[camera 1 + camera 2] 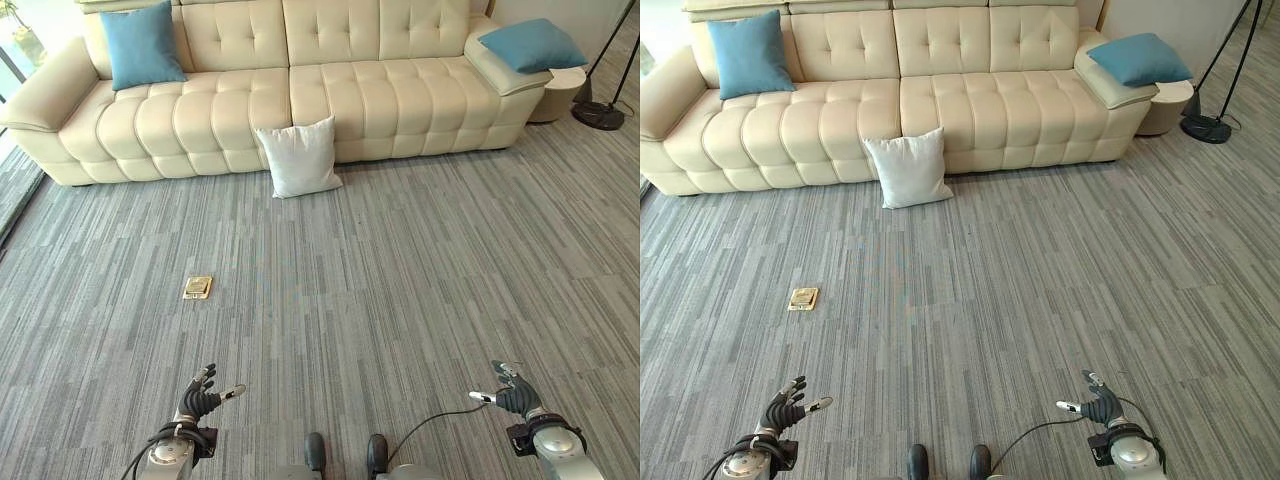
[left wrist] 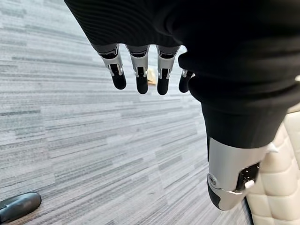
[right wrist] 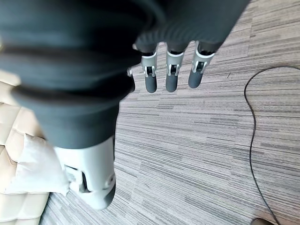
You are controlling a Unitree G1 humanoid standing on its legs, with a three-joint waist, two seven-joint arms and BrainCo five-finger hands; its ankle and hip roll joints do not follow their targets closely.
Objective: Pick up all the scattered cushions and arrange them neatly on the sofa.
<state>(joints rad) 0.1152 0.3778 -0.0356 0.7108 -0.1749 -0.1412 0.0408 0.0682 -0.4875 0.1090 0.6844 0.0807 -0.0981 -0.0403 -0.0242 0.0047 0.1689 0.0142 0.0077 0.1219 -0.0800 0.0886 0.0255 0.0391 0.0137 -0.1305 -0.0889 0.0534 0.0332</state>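
Square white fabric cushion [image 1: 300,157], leaning on cream tufted leather sofa [image 1: 400,90], should be approached squarely; left hand [image 1: 198,396] and right hand [image 1: 512,393] held spread, empty.

A grey striped carpet [image 1: 400,280] covers the floor. A small brass floor plate [image 1: 197,287] lies flat on it, some way ahead of the fingers of the left hand [image 1: 198,400]. Far ahead of the fingers of the right hand [image 1: 515,397] and to their right stands a round beige side table [image 1: 565,92]. Just beside it is a black floor lamp [image 1: 598,115], with its round base on the carpet.
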